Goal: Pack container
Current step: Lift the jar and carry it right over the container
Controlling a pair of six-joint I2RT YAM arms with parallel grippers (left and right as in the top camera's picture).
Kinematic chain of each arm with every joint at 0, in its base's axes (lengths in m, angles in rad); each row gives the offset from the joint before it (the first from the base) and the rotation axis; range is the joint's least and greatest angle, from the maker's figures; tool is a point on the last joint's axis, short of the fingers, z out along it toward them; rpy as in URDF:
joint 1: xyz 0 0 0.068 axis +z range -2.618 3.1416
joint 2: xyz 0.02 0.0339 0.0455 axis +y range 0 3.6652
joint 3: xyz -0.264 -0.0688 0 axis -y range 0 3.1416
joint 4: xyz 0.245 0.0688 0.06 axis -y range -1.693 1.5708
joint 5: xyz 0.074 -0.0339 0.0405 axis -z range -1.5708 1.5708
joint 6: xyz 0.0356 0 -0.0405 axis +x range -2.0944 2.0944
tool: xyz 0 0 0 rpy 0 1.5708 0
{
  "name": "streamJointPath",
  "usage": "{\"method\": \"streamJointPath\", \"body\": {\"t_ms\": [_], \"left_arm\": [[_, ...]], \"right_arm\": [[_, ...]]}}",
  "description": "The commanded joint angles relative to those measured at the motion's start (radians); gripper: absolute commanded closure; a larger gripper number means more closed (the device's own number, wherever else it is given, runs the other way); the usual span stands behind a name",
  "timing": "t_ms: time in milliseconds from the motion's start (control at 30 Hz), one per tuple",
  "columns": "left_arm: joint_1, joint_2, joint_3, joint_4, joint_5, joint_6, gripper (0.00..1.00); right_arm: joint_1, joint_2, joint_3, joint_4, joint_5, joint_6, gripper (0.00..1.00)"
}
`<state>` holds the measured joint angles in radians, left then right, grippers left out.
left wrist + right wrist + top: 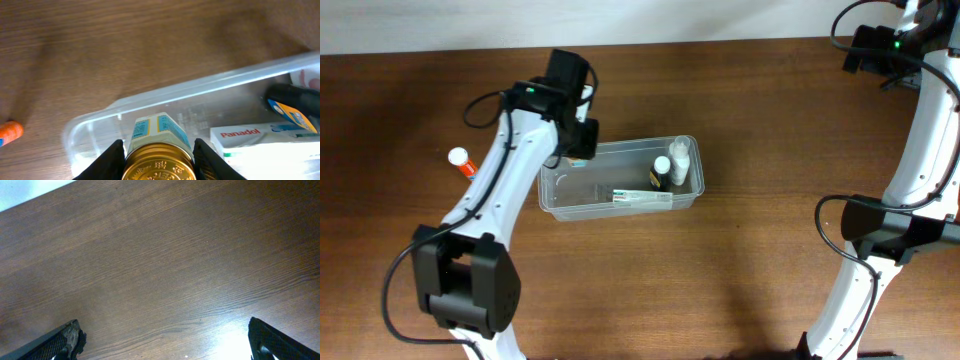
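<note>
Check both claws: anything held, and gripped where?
The left claw holds the gold-lidded jar, pinched on both sides near its lid, over one end of the container. The right claw is open over the table, holding nothing.

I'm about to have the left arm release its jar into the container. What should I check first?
1. Grip of left fingers on jar: ok.
2. Is jar over container's empty end: ok.
3. Drop spot free of box and dark bottle: ok.
4. Height low enough for release: cannot tell.
5. Are right fingers away from container: ok.
6. Is white-capped orange item packed: not ok, on table.
</note>
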<state>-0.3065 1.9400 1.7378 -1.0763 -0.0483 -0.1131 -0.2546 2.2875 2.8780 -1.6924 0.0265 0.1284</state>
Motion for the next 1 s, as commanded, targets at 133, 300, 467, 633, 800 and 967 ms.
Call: {"method": "streamJointPath", "body": {"t_ms": [133,300,467,633,800,967], "left_arm": [[-0.066,0.058,0.017,0.016,0.008,0.009,0.68],[-0.084,0.106,0.016,0.022,0.008,0.009,0.68],[-0.084,0.146,0.015,0.033,0.008,0.009,0.68],[-0.084,0.188,0.015,0.04,0.008,0.009,0.68],[-0.084,0.212,0.015,0.041,0.008,0.009,0.68],[-0.084,0.215,0.015,0.041,0.008,0.009,0.54]], "right_arm": [[-0.002,-0.024,0.016,-0.006,0.009,0.004,0.02],[-0.002,-0.024,0.016,-0.006,0.009,0.004,0.02],[-0.002,-0.024,0.016,-0.006,0.009,0.004,0.02],[-0.002,-0.024,0.016,-0.006,0.009,0.004,0.02],[-0.002,-0.024,0.016,-0.006,0.009,0.004,0.02],[-0.002,-0.024,0.016,-0.006,0.009,0.004,0.02]]}}
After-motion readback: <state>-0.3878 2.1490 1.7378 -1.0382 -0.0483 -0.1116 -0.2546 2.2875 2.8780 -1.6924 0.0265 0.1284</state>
